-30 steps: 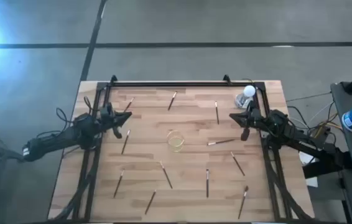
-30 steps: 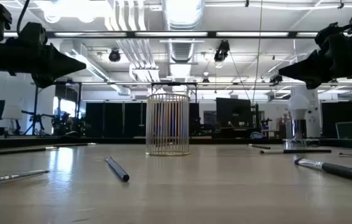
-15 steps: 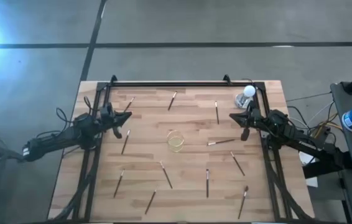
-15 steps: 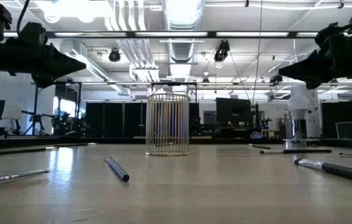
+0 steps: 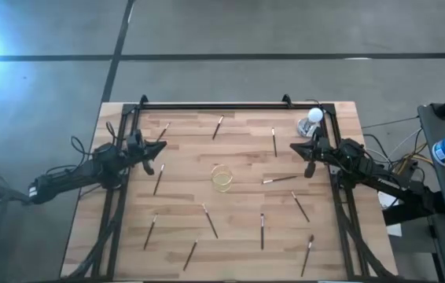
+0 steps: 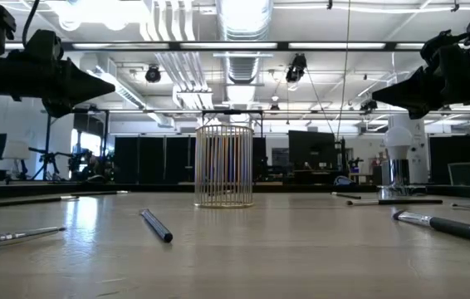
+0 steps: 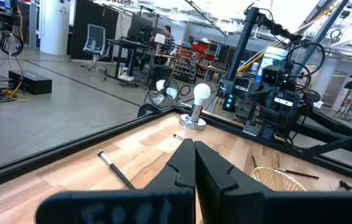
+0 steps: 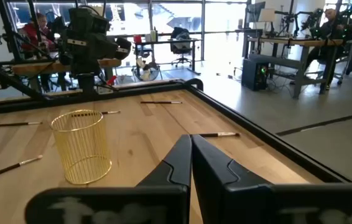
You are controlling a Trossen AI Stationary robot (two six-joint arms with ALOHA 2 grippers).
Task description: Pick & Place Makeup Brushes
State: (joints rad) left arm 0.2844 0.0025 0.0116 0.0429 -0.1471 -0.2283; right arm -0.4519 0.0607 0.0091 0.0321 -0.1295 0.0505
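Note:
Several thin dark makeup brushes lie flat and scattered over the wooden table, among them one brush near the left arm, one brush right of centre and one brush close to the low camera. A gold wire cup stands upright at the table's middle, also visible as the cup. My left gripper hovers shut over the left side of the table, and my right gripper hovers shut over the right side. Both are raised above the table and hold nothing.
A white round-topped object on a small stand sits in the far right corner. A black frame rail runs along the table's far edge and down both sides. People sit at desks in the room beyond the table.

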